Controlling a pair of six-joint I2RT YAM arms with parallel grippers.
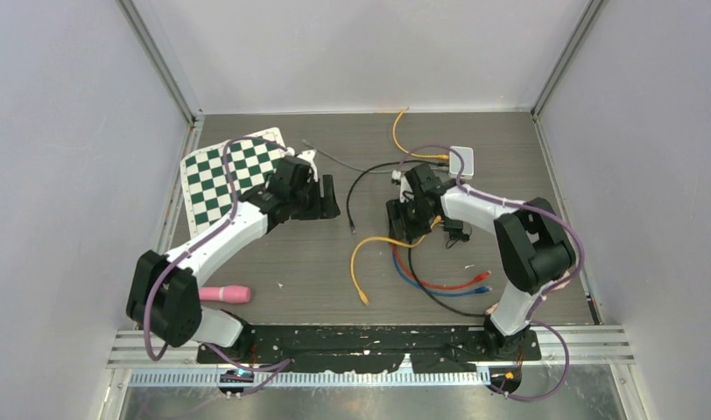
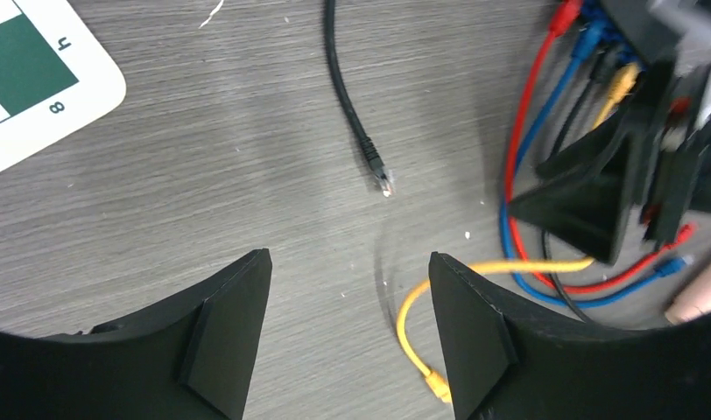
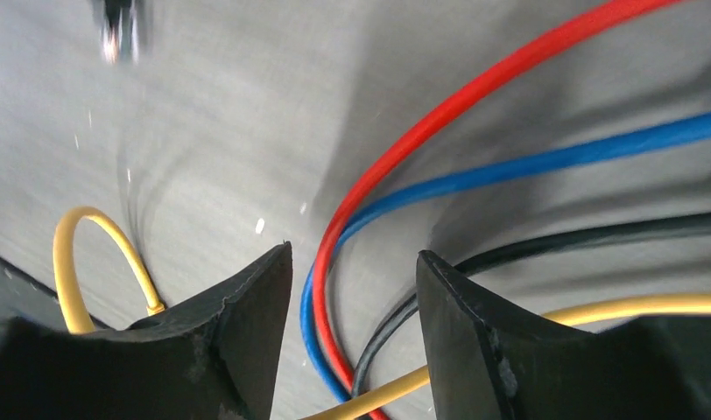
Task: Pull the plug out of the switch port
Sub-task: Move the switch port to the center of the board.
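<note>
Plugs (image 2: pixel 597 39) in red, blue, black and yellow appear seated in the switch (image 2: pixel 637 24), seen from the left wrist. The left gripper (image 2: pixel 348 258) hangs left of the switch, jaws released, holding nothing. From the right wrist, the right gripper (image 3: pixel 353 254) stands parted astride the red cable (image 3: pixel 475 96) and blue cable (image 3: pixel 545 162), pinching neither. From above, it sits right at the switch. Judged step: reaching for a plug. Next it should clamp one plug body, not its cable, and draw straight out of the port.

We cannot make out the switch ports beneath the right gripper (image 1: pixel 403 233). Ahead-left of it, a blurred connector (image 3: pixel 120 26) is cut off.
</note>
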